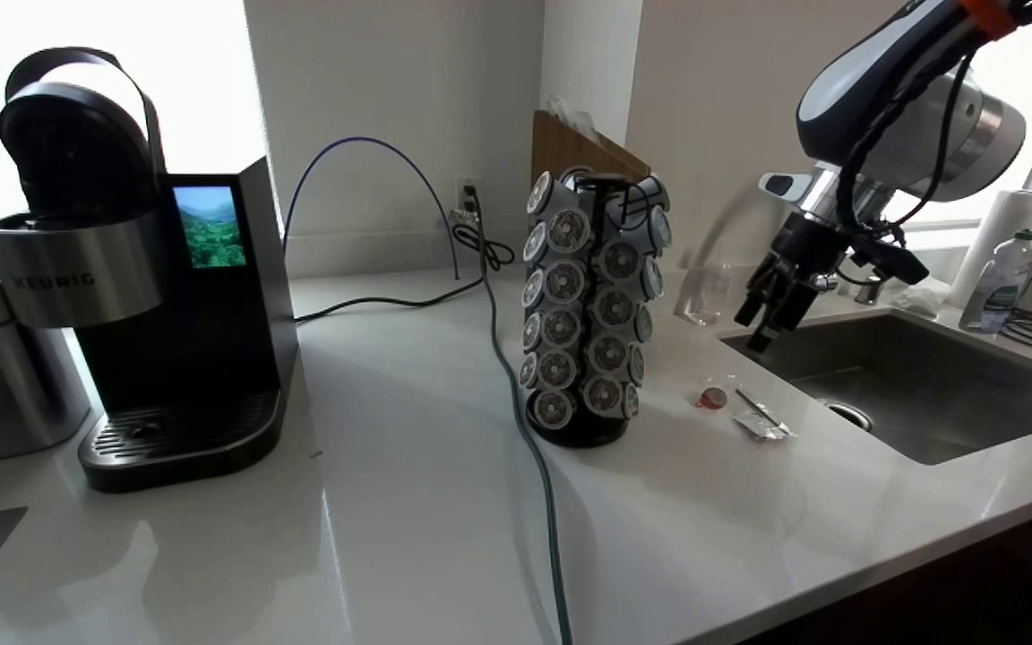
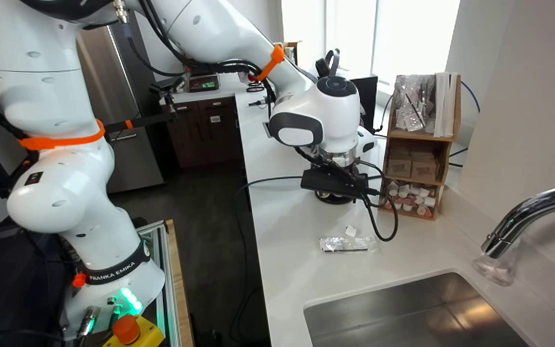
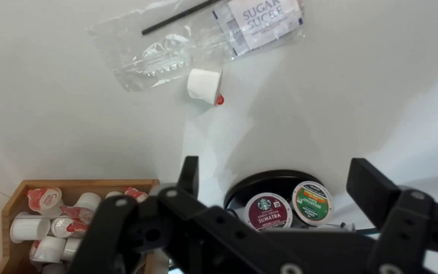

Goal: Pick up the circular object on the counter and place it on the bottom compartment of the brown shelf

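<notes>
My pincer [image 3: 274, 166] gapes empty; closing on the cup [image 3: 203, 85], upper centre of the wrist view, I might snag the plastic pouch [image 3: 200, 41] lying just beside it.

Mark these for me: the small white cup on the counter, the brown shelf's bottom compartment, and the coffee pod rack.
Small white cup [image 3: 203, 84], wrist view: white side wall.
Bottom compartment [image 3: 89, 182], wrist view: wooden rim.
Coffee pod rack [image 1: 580, 435], in an exterior view: black base.

Keurig coffee maker [image 1: 184, 296], upright pod carousel [image 1: 586, 309], clear packet [image 3: 165, 61] with sugar sachet [image 3: 264, 21], steel sink [image 2: 393, 308], curved chrome faucet [image 2: 523, 218]
</notes>
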Action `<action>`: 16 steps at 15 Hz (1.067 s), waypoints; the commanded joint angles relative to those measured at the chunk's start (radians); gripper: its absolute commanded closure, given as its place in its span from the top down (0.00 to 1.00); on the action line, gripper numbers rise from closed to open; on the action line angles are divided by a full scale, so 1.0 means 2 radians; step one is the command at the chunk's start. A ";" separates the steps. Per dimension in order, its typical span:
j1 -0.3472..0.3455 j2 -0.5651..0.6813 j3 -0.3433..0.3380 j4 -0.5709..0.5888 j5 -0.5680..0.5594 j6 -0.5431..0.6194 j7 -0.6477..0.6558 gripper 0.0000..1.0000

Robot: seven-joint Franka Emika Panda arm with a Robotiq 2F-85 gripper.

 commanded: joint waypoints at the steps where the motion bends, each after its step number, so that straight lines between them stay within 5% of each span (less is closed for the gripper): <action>1: -0.035 0.053 0.028 0.033 0.056 0.019 -0.075 1.00; 9: -0.047 0.061 0.037 0.037 0.040 0.024 -0.059 1.00; 16: -0.070 0.127 0.055 0.086 0.058 0.028 -0.059 1.00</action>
